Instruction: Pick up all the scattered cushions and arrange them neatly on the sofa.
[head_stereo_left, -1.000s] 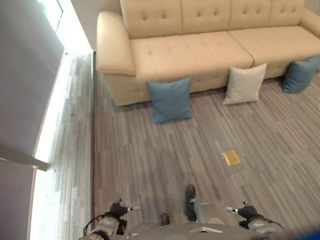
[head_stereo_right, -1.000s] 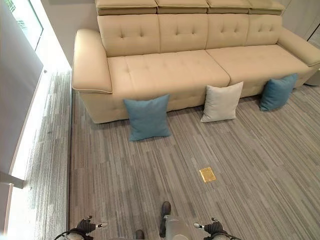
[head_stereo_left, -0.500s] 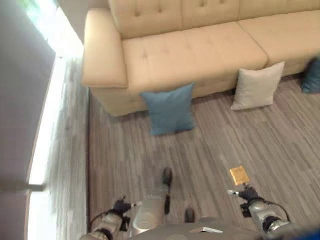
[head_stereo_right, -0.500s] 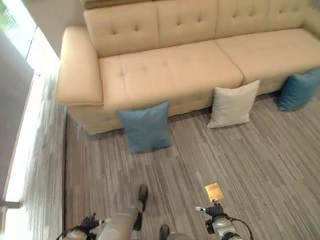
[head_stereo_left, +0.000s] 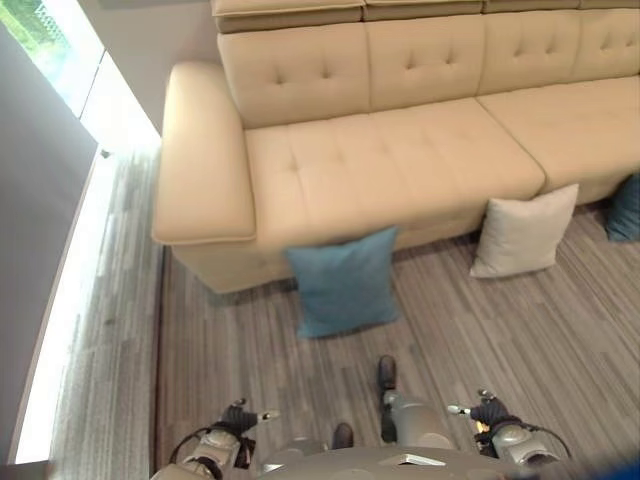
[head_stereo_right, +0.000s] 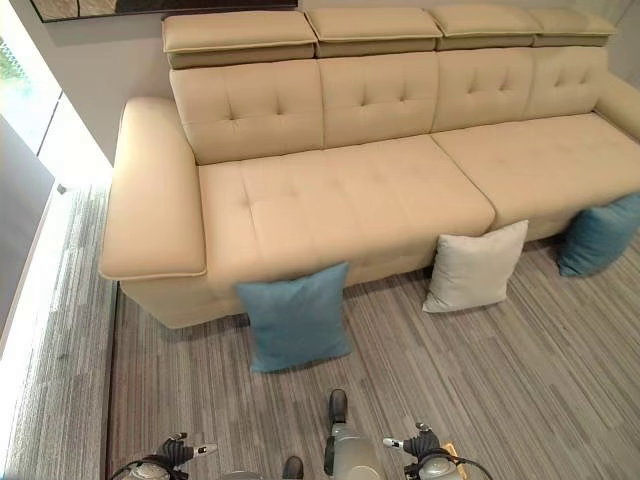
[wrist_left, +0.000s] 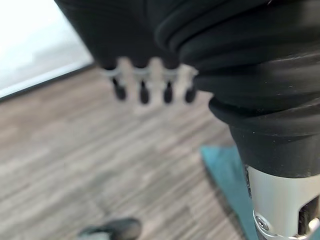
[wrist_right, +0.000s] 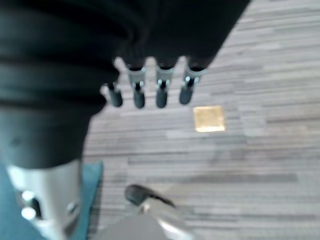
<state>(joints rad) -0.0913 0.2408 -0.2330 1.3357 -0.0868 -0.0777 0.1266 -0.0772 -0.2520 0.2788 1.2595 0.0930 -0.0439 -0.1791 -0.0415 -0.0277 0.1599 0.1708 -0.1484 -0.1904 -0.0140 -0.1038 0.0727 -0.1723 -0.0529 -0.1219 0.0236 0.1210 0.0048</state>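
Against the front of the beige sofa (head_stereo_right: 340, 200), three cushions stand on the striped floor (head_stereo_right: 520, 380), all propped on edge with their tops leaning on the sofa base. Going left to right: the nearest blue cushion (head_stereo_right: 294, 316) sits straight ahead of the robot, a little to its left; the cream cushion (head_stereo_right: 475, 268) stands further right; the second blue cushion (head_stereo_right: 601, 235) is at the far right, partly cut by the edge of view.

Both hands hang low and well apart from every cushion. The left hand (wrist_left: 150, 82) shows its fingers straight and relaxed, holding nothing, with a blue corner of cushion showing below its wrist. The right hand (wrist_right: 150, 85) is likewise loose and empty, above a small gold floor plate (wrist_right: 209, 118).

The near blue cushion lies forward of both hands, roughly between them, its broad face toward the robot, so either hand could reach it; the left looks marginally nearer.
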